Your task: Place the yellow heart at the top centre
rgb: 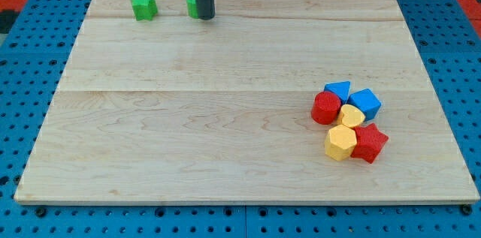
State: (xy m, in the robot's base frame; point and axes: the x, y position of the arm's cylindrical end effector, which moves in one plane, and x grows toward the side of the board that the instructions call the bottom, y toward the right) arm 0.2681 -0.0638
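Note:
The yellow heart point(351, 115) lies in a cluster of blocks at the view's lower right, between a red round block point(326, 108) and a blue cube point(365, 103). A yellow hexagon point(340, 143) and a red star point(369, 143) sit just below it, and a blue triangle point(337, 89) sits above the red round block. My tip point(204, 17) is near the view's top, left of centre, touching or covering a green block point(192, 5). It is far from the yellow heart.
A green star point(143, 6) lies at the view's top left. The wooden board point(188, 118) rests on a blue pegboard surface point(22, 118).

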